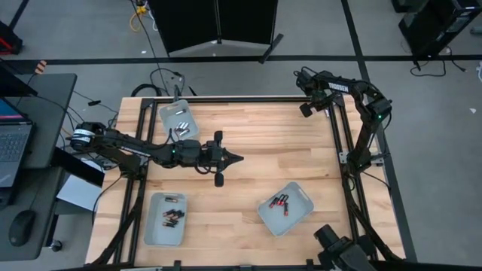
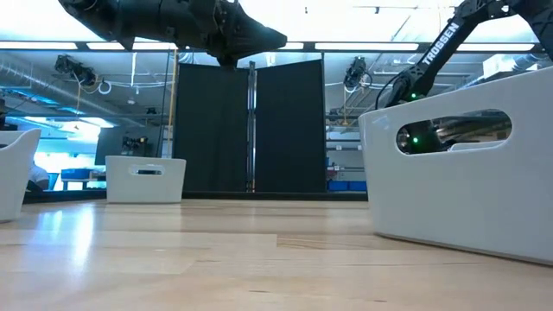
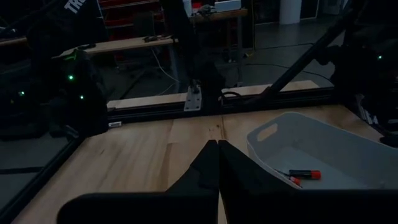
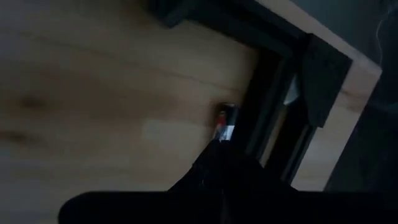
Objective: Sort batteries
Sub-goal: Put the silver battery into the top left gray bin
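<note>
A small dark battery (image 4: 225, 120) with a red and silvery end lies on the wood at the table's far right corner, right beside the black frame rail (image 4: 264, 118). My right gripper (image 4: 217, 145) (image 1: 304, 110) is shut and slants down, its tips at the battery's near end. My left gripper (image 1: 238, 158) is shut and held level above the middle of the table, holding nothing. Several batteries lie in three pale grey trays: far left (image 1: 178, 118), near left (image 1: 166, 219) and near right (image 1: 286, 208). My right gripper has its shut fingertips (image 4: 214, 152) slanting down from above at the red and silvery end (image 4: 222, 130) of the battery, which lies flat on the table. I cannot tell whether they touch it.
Black frame rails (image 1: 337, 135) run along the table's edges. In the low view the near right tray (image 2: 458, 173) stands close in front. Bare wood (image 1: 271, 132) lies between the trays. A desk with a laptop (image 1: 15, 147) stands off the table's left side.
</note>
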Available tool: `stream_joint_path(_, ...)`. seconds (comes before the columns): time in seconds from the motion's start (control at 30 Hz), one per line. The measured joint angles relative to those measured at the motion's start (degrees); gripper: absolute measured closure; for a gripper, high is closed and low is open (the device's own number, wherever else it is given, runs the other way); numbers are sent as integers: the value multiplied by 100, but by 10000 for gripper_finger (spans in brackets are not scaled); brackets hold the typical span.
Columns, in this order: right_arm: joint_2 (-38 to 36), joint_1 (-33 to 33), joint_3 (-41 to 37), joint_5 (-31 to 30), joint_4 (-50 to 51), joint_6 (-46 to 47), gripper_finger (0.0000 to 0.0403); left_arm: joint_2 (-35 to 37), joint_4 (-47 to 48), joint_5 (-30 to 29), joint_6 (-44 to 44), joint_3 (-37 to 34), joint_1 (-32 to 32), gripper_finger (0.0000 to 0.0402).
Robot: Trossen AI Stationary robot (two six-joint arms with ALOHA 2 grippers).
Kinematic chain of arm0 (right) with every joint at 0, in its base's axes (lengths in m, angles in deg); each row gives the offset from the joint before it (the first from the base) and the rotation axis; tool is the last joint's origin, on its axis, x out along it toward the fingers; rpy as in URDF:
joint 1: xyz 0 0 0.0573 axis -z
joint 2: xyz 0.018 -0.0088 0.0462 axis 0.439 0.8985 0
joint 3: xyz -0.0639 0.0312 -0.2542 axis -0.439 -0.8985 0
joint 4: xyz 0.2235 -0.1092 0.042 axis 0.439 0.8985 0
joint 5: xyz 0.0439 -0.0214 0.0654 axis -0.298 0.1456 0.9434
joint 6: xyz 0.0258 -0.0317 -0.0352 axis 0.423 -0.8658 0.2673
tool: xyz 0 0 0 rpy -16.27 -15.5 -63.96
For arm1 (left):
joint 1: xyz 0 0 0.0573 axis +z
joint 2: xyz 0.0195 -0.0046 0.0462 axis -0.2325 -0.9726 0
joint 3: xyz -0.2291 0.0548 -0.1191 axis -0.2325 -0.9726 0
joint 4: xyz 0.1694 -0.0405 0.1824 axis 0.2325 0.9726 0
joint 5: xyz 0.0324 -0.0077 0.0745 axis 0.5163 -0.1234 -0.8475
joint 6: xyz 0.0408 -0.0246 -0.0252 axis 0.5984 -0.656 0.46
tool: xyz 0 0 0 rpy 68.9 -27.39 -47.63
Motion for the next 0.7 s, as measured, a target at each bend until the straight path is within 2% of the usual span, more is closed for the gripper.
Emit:
stream_joint_path(0.07,0,-55,0,8,22,-503,394,1,0,0,21,0,0,396)
stream_joint_path(0.23,0,-420,120,-265,343,-2553,395,0,-11,0,140,0,0,396)
stream_joint_path(0.4,13,-383,484,-315,613,-3694,397,0,-1,0,190,0,0,396)
stream_joint_path(0.7,1274,-219,1179,-586,1660,-4136,399,0,2,2,335,0,0,396)
